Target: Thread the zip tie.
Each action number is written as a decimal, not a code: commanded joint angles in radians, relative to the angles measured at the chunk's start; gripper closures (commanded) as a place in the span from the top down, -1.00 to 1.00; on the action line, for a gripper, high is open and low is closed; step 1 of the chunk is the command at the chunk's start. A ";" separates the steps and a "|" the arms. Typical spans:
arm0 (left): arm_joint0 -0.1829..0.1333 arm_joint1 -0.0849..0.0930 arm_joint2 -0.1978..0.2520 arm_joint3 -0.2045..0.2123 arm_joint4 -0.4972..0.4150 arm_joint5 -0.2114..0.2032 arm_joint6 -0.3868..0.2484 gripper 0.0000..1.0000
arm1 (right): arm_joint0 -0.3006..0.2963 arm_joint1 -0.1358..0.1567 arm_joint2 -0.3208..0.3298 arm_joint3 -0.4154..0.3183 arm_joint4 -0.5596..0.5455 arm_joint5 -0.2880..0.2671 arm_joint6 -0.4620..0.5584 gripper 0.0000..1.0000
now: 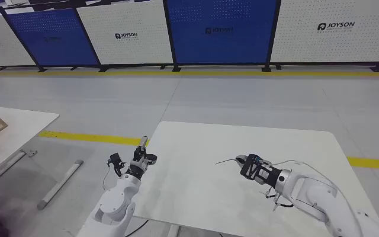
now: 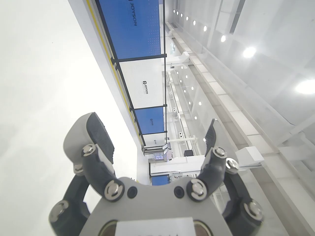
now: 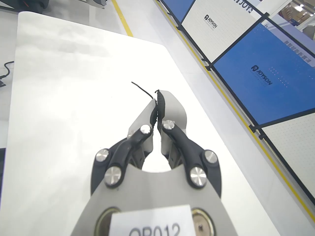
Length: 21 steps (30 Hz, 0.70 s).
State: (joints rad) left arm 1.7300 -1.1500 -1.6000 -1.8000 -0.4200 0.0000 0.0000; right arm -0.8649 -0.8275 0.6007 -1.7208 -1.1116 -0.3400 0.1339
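A thin black zip tie [image 3: 142, 89] sticks out from between the fingertips of my right gripper [image 3: 156, 99], which is shut on it above the white table [image 3: 73, 79]. From above, the zip tie [image 1: 225, 160] points toward the table's middle, out of the right gripper [image 1: 239, 160] at the right side. My left gripper [image 1: 142, 144] is at the table's left edge, tilted upward and open, with nothing between its fingers [image 2: 101, 133]. In its own wrist view the left gripper [image 2: 160, 133] faces the wall panels and the ceiling.
The white table [image 1: 195, 178] carries nothing else. Blue and white wall panels [image 1: 219, 29] stand behind a yellow floor line. Another white table [image 1: 23, 127] is at the far left, with a grey bar [image 1: 59, 183] on the floor beside it.
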 commanded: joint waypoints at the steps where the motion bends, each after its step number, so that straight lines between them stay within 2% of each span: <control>1: 0.000 0.000 0.000 0.000 0.000 0.000 0.000 1.00 | 0.000 0.000 0.000 0.000 0.000 0.000 0.000 -1.00; 5: 0.000 0.000 0.000 0.000 0.000 0.000 0.000 1.00 | -0.006 -0.001 0.009 -0.003 -0.044 0.000 -0.023 -1.00; 9: 0.000 0.000 0.000 0.000 0.000 0.000 0.000 1.00 | -0.008 0.000 0.002 0.020 -0.126 0.000 -0.157 -1.00; 13: 0.000 0.000 0.000 0.000 0.000 0.000 0.000 1.00 | 0.015 0.011 -0.036 0.063 -0.244 0.000 -0.316 -1.00; 17: 0.000 0.000 0.000 0.000 0.000 0.000 0.000 1.00 | 0.044 0.016 -0.076 0.098 -0.365 0.000 -0.416 -1.00; 21: 0.000 0.000 0.000 0.000 0.000 0.000 0.000 1.00 | 0.069 0.016 -0.110 0.152 -0.419 0.000 -0.500 -1.00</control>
State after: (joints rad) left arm 1.7300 -1.1500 -1.6000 -1.8000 -0.4200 0.0000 0.0000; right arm -0.8003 -0.8111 0.4951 -1.5775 -1.5246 -0.3400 -0.3574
